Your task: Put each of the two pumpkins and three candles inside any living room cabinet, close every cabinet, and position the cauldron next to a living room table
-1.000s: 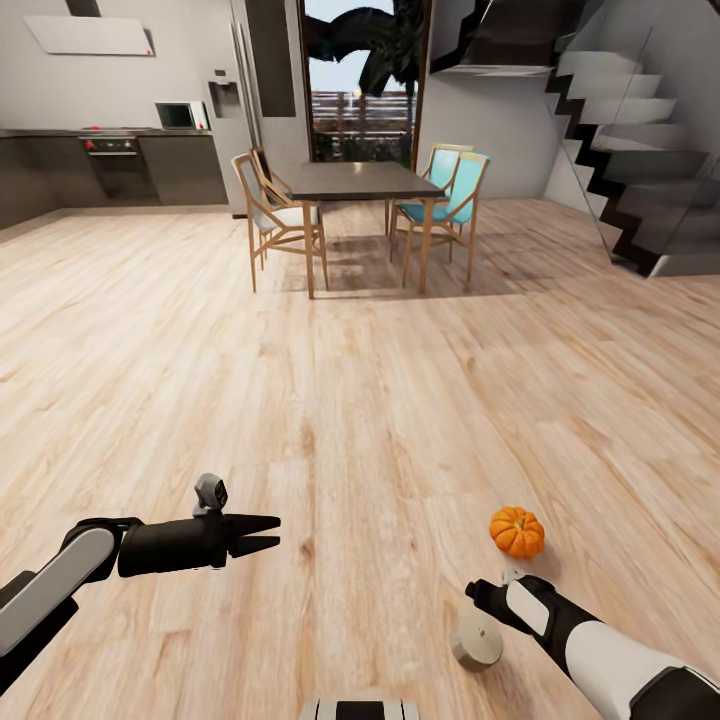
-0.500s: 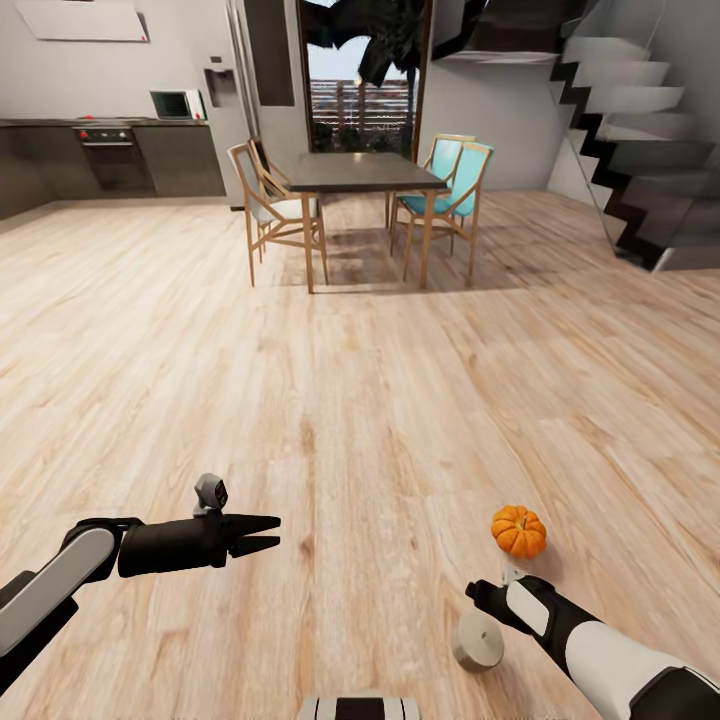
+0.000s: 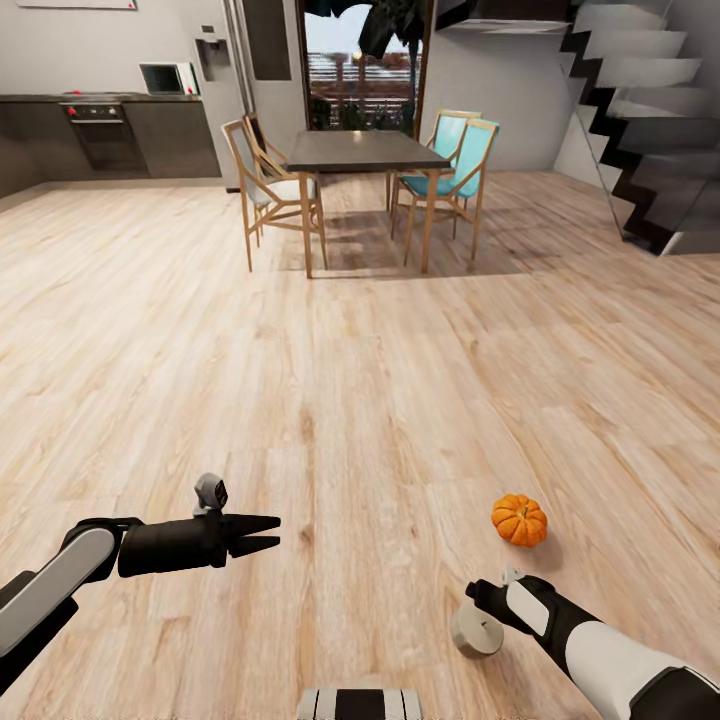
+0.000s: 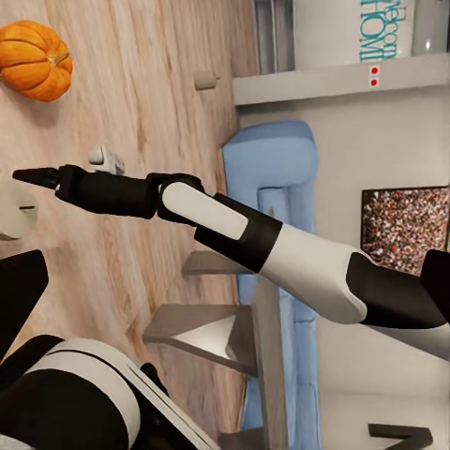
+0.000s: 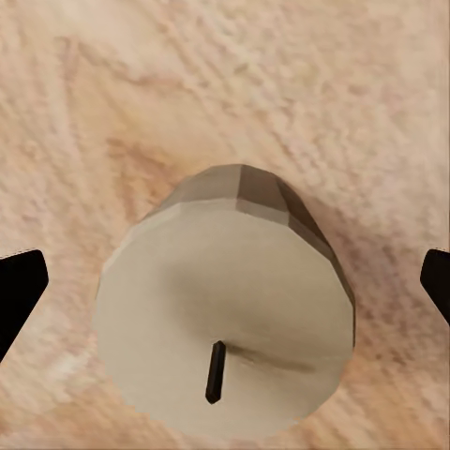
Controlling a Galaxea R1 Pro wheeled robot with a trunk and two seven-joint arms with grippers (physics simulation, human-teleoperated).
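Big room, pale wood floor (image 3: 360,400), dining table far back at top.

Candle (image 5: 225,309) stands on floor, lower right; right gripper (image 5: 225,281) fingers wide open either side, likely to grab.

Pumpkin (image 3: 519,520) just behind.

Left gripper (image 3: 268,532) wide open, empty, waiting.

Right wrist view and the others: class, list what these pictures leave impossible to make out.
- Right end effector: only two dark fingertips at the right wrist frame edges; the candle stands between, contact unclear.
- Pumpkin: cut by the left wrist frame edge.
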